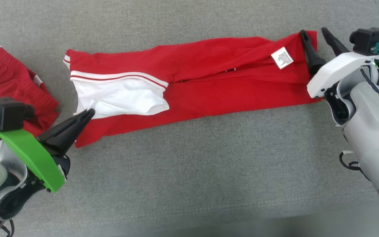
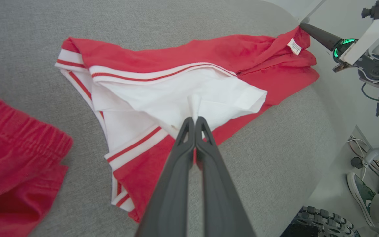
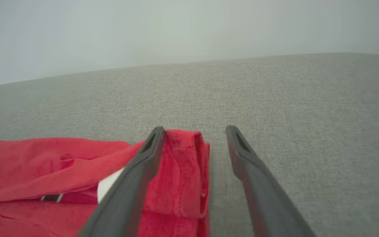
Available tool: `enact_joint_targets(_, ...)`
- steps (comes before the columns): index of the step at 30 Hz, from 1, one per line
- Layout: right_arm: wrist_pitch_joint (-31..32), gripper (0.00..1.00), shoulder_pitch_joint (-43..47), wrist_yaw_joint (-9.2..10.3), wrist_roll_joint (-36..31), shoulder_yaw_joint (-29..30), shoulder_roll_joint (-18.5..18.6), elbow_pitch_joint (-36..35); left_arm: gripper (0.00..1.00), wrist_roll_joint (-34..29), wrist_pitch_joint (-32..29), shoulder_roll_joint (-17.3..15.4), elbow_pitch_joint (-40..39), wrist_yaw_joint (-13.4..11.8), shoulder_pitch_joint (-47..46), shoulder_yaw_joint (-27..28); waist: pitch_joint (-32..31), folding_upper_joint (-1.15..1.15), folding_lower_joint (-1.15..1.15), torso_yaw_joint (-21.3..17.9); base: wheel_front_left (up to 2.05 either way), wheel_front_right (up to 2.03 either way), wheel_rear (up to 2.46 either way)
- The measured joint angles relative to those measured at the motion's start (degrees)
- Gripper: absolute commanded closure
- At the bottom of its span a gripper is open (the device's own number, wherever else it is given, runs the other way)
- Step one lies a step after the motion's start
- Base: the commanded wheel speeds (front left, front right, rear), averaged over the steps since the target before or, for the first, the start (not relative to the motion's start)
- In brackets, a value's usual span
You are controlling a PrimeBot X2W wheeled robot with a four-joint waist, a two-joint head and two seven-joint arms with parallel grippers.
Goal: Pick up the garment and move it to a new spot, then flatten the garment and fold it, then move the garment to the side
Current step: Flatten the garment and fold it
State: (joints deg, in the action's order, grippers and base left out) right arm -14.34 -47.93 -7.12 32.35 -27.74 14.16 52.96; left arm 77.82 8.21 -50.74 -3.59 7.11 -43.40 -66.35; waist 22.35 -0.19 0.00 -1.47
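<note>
Across the grey woven surface (image 1: pixel 189 171), the long red fabric garment with white striped panel (image 1: pixel 215 79) lies stretched left to right, left gripper (image 1: pixel 89 113) pinched shut on its white end, right gripper (image 1: pixel 314 31) spread open over the opposite corner.

The garment (image 1: pixel 229 79) is coloured red, with a white panel (image 1: pixel 120 95) bordered by white bands split by thin red stripes. A white label (image 1: pixel 282 58) is printed in dark text. The second cloth (image 1: pixel 8 82) is red, trimmed white. The tabletop (image 1: pixel 209 171) is covered in grey weave. The left tool (image 1: pixel 90 113) is cased green, the right tool (image 1: pixel 314 31) white; their fingers are black.
</note>
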Motion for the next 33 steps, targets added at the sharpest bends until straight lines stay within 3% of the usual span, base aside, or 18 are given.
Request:
enact_joint_targets(7, 0.0, 0.0, 1.6, 0.0, 1.51, 1.09, 0.55, -0.13, 1.0, 0.08, 0.92, 1.0, 1.02, 0.0, 0.03, -1.12, -0.49, 0.0, 0.0, -0.04, 0.0, 0.0, 0.0)
enact_joint_targets(9, 0.0, 0.0, 2.8, 0.0, 2.04, 2.0, 0.8, -0.37, 0.71, 0.08, 0.93, 1.05, 1.79, 0.0, 0.36, -2.2, -1.12, 0.0, 0.0, -0.13, 0.0, 0.0, 0.0)
enact_joint_targets(10, 0.0, 0.0, 3.12, 0.0, 2.14, 2.42, 0.89, -0.41, 0.14, 0.07, 0.93, 1.05, 2.45, 0.0, 0.63, -2.48, -1.34, 0.0, 0.0, -0.17, 0.0, 0.0, 0.0)
enact_joint_targets(11, 0.0, 0.0, 3.48, 0.0, 2.31, 2.89, 1.07, -0.46, 0.04, 0.05, 0.93, 1.03, 3.15, 0.0, 0.94, -2.87, -1.6, 0.0, 0.0, -0.21, 0.0, 0.0, 0.0)
enact_joint_targets(12, 0.0, 0.0, 3.89, 0.0, 2.49, 3.2, 1.29, -0.49, 0.0, 0.05, 0.93, 1.0, 3.64, 0.0, 1.31, -3.25, -1.86, 0.0, 0.0, -0.24, 0.0, 0.0, 0.0)
enact_joint_targets(20, -0.01, 0.0, 7.99, 0.0, 3.72, 7.23, 2.52, -2.91, 0.0, 0.03, 3.64, 1.8, 6.71, 0.0, 2.61, -3.78, -4.43, 0.0, 0.0, -0.24, 0.0, 0.0, 0.0)
enact_joint_targets(29, -0.08, 0.0, 12.86, 0.0, 7.11, 13.41, 2.3, -8.78, 0.0, -1.65, 6.04, 2.4, 12.16, -0.02, 3.8, 0.65, -7.16, 0.0, 0.0, 0.47, 0.0, 0.0, 0.0)
enact_joint_targets(33, -0.09, 0.0, 15.75, 0.0, 8.08, 14.78, 1.23, -10.9, 0.0, -1.91, 6.22, 4.94, 14.32, -2.01, 5.07, 3.59, -8.02, 0.0, 0.0, 0.92, 0.0, 0.0, 0.0)
